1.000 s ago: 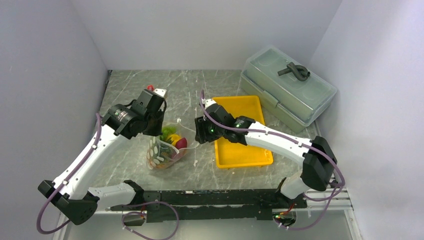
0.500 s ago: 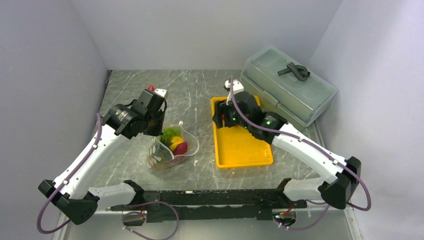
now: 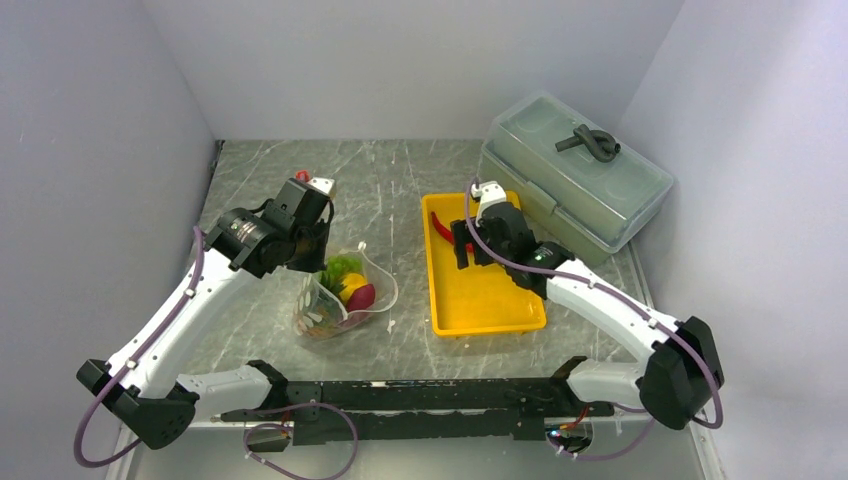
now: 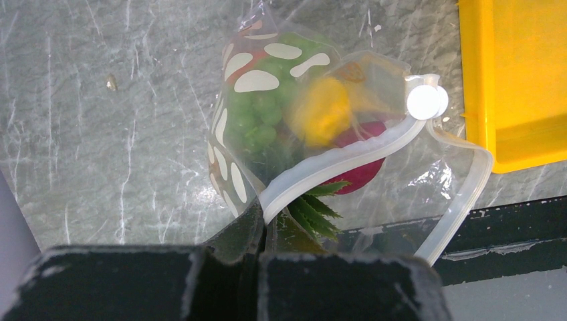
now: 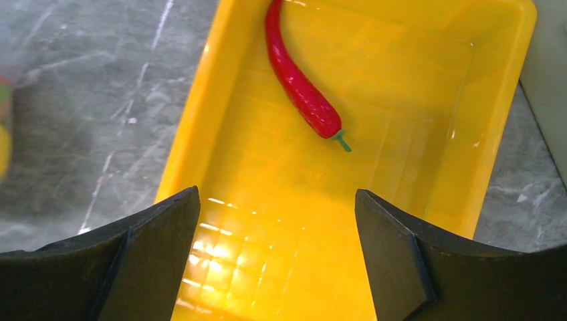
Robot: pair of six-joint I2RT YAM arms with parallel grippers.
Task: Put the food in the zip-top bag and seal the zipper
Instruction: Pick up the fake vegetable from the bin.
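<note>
– Red chili [image 5: 301, 87]: location and handling to be entered.
– Listed as lying alone in the yellow tray [image 5: 401, 100], near its far end, with the stalk end turned toward the right gripper [image 5: 275, 194]. Judged light, rigid and glossy, so likely slippery; narrow and curved. A grip across the thick part near the stalk is advised, with the jaws set crosswise to its length.
– Right gripper, state?
– Jaws are spread wide with nothing between them, poised over the tray floor short of the chili.
– Bag [image 4: 254, 80]?
– Soft dotted film, judged limp and easily collapsed; set on the table [image 4: 100, 134] left of the tray. Grapes [image 4: 257, 120], lemon [image 4: 321, 110], round fruit [image 4: 358, 180] and pineapple crown [image 4: 314, 207] are seen inside. The mouth is held up by the left gripper [image 4: 263, 224], clamped on the rim at the zipper [image 4: 334, 160].
– Zipper, handling?
– Thin flexible strip, unsealed; to be pressed along its length once the chili is in.
</note>
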